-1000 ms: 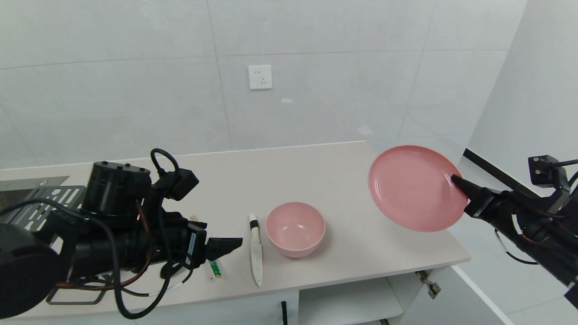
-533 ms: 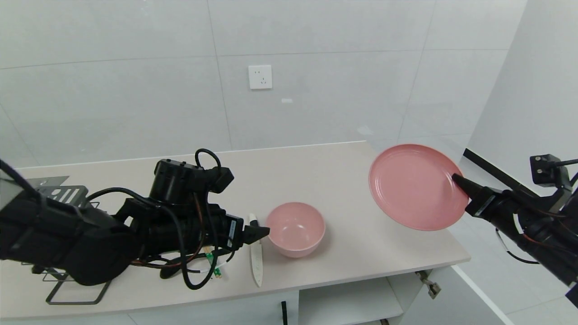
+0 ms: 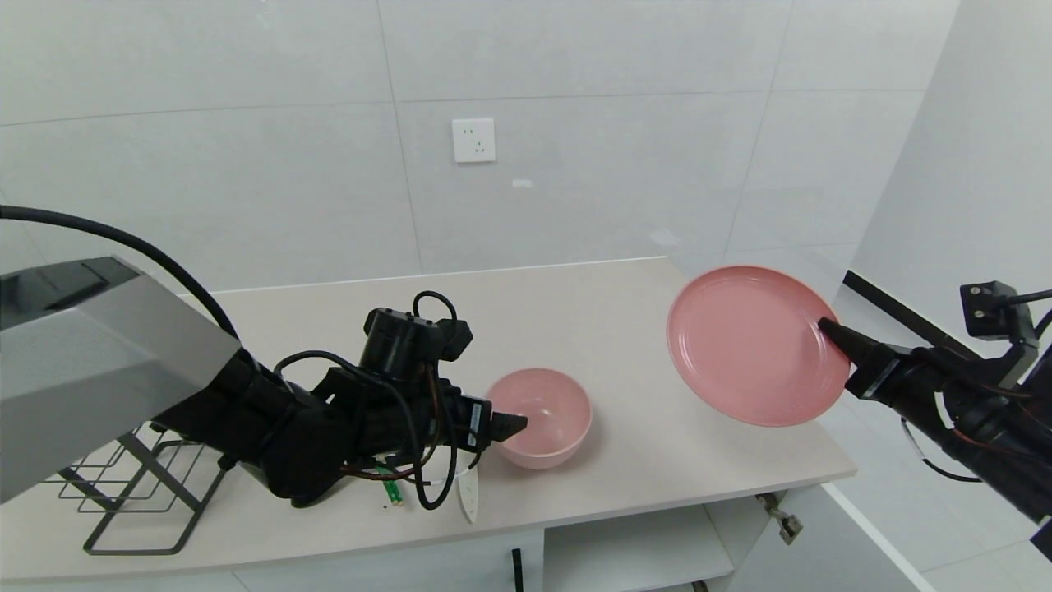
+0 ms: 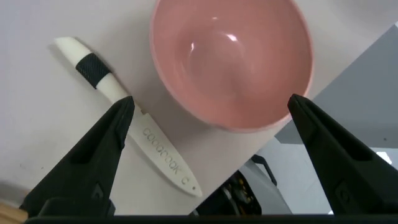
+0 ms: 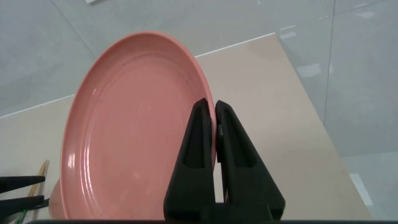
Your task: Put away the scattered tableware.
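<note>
wire rack (image 3: 123, 493) sits far left of the pink bowl (image 3: 546, 419), on the counter (image 3: 625, 329) near its front edge. a thin stick with a green end (image 3: 393, 491) lies left of the bowl, mostly hidden under the left arm, can't tell what it is. white knife (image 3: 467, 497) lies flat just left of the bowl, not touching it. only its blade tip pokes out from under the arm in the head view. the left wrist view shows the knife (image 4: 124, 118) whole, with a black band on its handle.

left gripper (image 3: 509, 423) is still above the bowl's left side. its fingers are spread wide with nothing between them, and in the wrist view the left gripper (image 4: 211, 102) frames the bowl (image 4: 233, 59), one finger over the knife side. contact with the bowl: can't tell. the bowl stands upright and empty on the counter.

pink plate (image 3: 752, 345) is well right of the bowl and higher, off the counter, tilted with its face toward the bowl. right gripper (image 3: 826, 327) is pinched tight on the plate's far-right rim. the right wrist view shows the right gripper (image 5: 214, 109) with its fingers closed over the plate (image 5: 130, 124) edge.
</note>
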Tool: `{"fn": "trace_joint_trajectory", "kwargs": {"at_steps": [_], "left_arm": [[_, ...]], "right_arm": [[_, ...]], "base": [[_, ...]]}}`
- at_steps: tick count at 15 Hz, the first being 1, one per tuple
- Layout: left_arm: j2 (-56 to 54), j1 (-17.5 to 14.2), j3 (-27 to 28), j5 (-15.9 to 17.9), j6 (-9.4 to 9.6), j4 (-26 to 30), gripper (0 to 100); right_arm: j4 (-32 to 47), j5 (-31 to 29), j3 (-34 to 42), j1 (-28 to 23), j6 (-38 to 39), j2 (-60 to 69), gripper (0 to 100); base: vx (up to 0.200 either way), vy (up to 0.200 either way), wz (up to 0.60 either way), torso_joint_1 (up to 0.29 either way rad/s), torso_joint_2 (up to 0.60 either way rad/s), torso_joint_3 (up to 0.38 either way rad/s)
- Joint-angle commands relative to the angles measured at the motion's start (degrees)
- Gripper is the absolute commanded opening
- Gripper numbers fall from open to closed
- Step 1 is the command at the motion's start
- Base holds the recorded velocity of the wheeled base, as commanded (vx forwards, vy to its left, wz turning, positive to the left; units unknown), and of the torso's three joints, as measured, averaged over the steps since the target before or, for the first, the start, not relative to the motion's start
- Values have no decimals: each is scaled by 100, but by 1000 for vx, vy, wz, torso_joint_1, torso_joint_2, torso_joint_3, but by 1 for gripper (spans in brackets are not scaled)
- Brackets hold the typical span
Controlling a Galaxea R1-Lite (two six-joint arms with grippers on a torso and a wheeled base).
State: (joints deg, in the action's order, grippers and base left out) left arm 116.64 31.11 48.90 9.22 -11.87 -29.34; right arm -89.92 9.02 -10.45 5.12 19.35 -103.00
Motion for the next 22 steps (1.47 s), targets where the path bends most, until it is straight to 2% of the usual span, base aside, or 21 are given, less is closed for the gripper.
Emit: {"fn": "trace_joint_trajectory", "kwargs": {"at_steps": [1, 8, 9, 14, 15, 22], "left_arm": [[307, 27, 217, -16, -34, 8, 100], [878, -61, 683, -113, -96, -1, 100], [1001, -44, 797, -227, -236, -1, 100], [1274, 0, 1043, -236, -236, 16, 100], [1300, 9, 1043, -236, -228, 51, 0], [940, 27, 1025, -236, -193, 69, 0]], "right_arm": [[-8, 3, -1, -2, -1, 8, 0], [-8, 3, 8, 15, -168, 34, 0], [-8, 3, -19, 15, -168, 69, 0], [-8, 3, -45, 7, -168, 78, 0], [-8, 3, -45, -2, -168, 78, 0], [-8, 3, -54, -2, -168, 69, 0]], "base": [[0, 0, 0, 0, 0, 0], [0, 0, 0, 0, 0, 0], [0, 0, 0, 0, 0, 0], [0, 0, 0, 0, 0, 0], [0, 0, 0, 0, 0, 0], [0, 0, 0, 0, 0, 0]]}}
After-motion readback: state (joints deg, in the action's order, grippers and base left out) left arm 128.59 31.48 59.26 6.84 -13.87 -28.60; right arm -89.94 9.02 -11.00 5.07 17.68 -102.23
